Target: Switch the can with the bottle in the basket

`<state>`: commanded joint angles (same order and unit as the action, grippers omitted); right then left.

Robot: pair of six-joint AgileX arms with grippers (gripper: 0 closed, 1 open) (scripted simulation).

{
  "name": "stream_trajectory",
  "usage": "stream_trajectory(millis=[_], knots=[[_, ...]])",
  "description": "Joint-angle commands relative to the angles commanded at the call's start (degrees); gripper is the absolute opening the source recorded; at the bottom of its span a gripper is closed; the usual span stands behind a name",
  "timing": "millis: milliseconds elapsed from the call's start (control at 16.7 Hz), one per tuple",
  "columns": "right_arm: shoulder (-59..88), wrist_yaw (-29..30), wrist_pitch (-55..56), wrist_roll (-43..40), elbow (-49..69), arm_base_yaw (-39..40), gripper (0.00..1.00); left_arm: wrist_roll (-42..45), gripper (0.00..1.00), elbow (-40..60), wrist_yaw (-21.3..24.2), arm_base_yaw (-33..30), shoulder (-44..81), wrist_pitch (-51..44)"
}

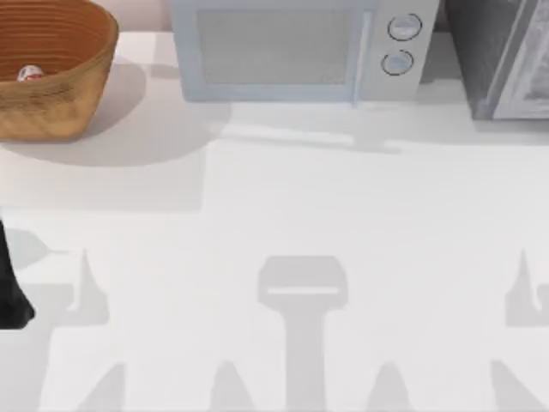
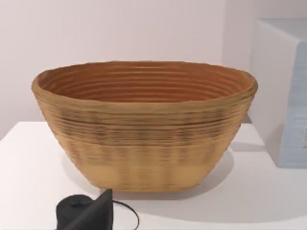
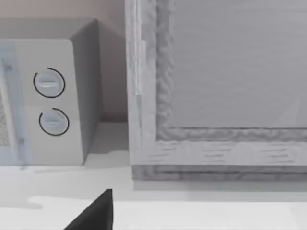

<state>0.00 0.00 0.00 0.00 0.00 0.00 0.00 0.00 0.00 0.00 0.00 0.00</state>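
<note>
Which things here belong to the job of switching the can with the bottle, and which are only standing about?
Job:
- can, lying inside the basket
- basket, at the table's far left

Standing about:
- microwave
- grey cabinet, far right

A rendered kitchen-like setting: a white table (image 1: pixel 300 206) carries a pale microwave (image 1: pixel 296 47) with two round dials, a woven wicker basket (image 1: pixel 64 94), and what may be a grey cabinet (image 1: pixel 502 56) beside it.
</note>
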Motion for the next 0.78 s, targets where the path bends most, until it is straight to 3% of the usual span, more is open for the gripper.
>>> stream_trajectory(millis=[360, 780], knots=[[0.00, 0.00, 0.00, 0.00, 0.00, 0.00, 1.00, 0.34, 1.00, 4.58, 0.19, 0.43, 5.46, -3.22], [0.00, 0.00, 0.00, 0.00, 0.00, 0.00, 1.00, 2.11, 1.00, 30.77, 2.82, 1.34, 32.86, -17.69]])
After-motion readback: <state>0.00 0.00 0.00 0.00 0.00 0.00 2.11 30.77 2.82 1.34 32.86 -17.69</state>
